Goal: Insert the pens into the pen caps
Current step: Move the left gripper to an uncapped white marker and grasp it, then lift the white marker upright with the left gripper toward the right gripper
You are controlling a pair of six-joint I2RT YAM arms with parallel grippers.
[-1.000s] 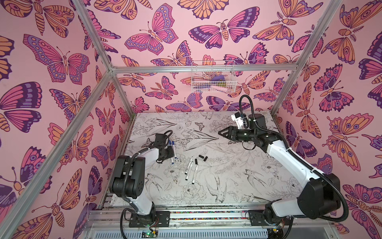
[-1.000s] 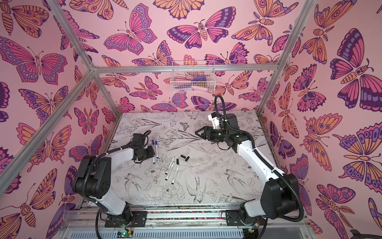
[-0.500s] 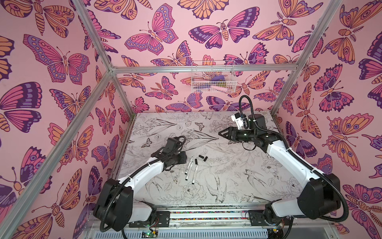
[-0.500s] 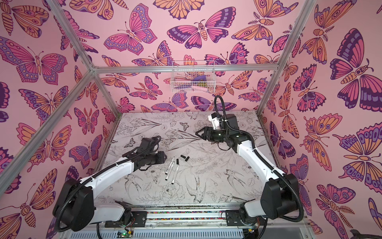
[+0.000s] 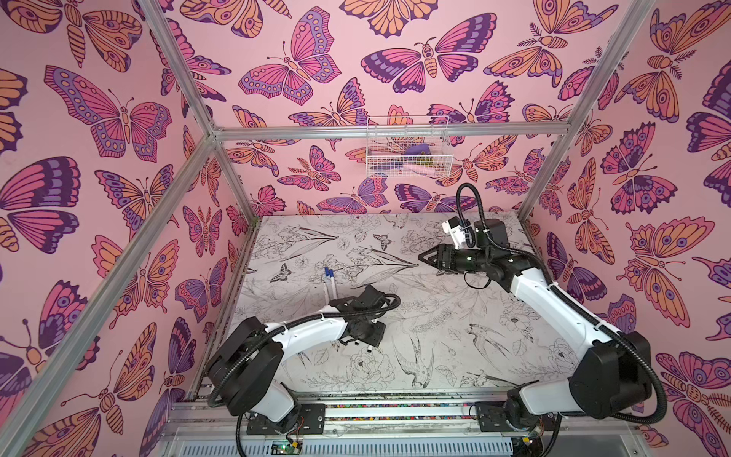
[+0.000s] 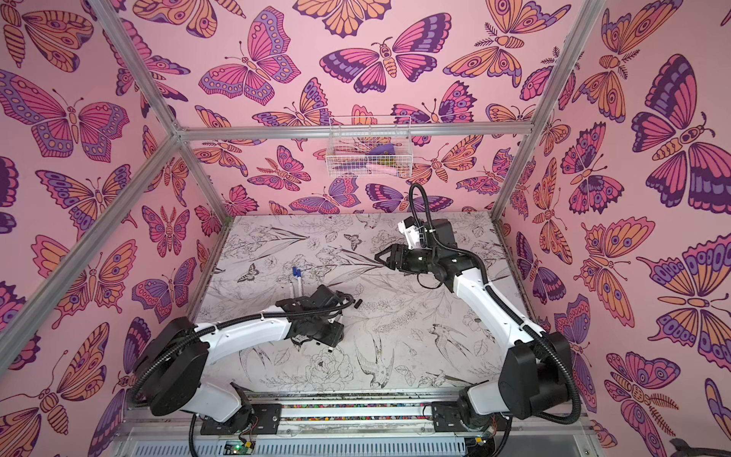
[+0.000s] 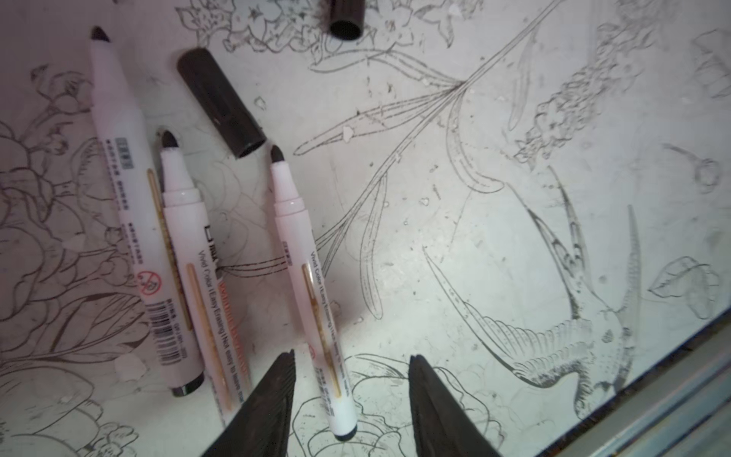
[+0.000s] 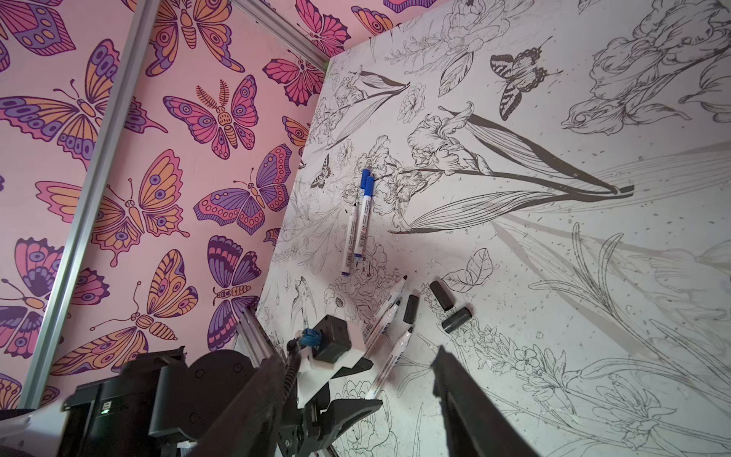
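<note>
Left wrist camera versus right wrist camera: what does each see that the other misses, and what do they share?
Only the left wrist view: a close-up past the open left claw, where the lettering and a barcode on the pen barrels can be read.

Only the right wrist view: a blue-capped pen lying beside an uncapped blue one and its loose cap, the pink butterfly wall, the open right claw, and three black caps, not two.

Both: three uncapped black-tipped pens and loose black caps on the flower-printed table.
</note>
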